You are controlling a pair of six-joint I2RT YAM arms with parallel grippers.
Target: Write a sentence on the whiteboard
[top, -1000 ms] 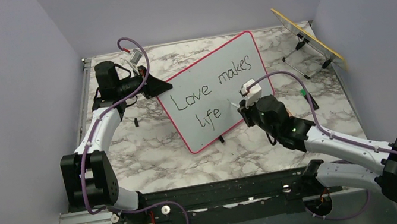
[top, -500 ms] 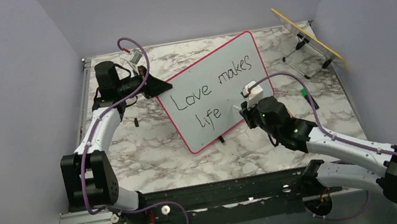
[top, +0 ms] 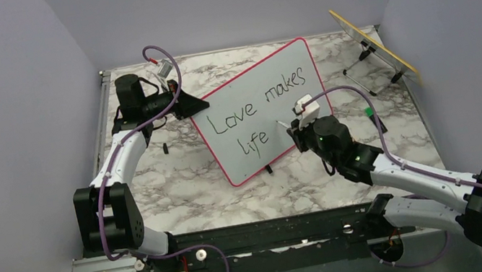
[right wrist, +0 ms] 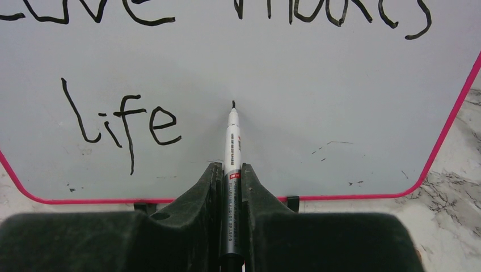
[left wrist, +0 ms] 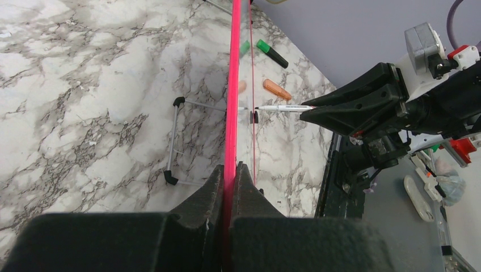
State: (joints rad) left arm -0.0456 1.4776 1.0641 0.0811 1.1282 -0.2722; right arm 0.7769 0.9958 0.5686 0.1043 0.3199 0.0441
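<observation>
The whiteboard (top: 247, 98), white with a pink-red frame, stands tilted on the marble table. Black handwriting on it reads "Love makes" above "life" (top: 254, 142); the word also shows in the right wrist view (right wrist: 122, 122). My left gripper (top: 191, 104) is shut on the board's left edge, seen as the pink frame (left wrist: 231, 85) between the jaws. My right gripper (top: 293, 128) is shut on a white marker (right wrist: 232, 141). The marker's tip (right wrist: 233, 104) is at the board surface, right of "life".
A yellow-edged panel (top: 373, 43) on a wire stand sits at the back right. A green-capped marker (left wrist: 271, 52) and an orange cap (left wrist: 276, 89) lie on the table beyond the board. The board's wire foot (left wrist: 173, 141) rests on the marble.
My right gripper has shifted slightly with the marker, whose tip now sits a little higher, right of "life". The left arm and the board have not moved.
</observation>
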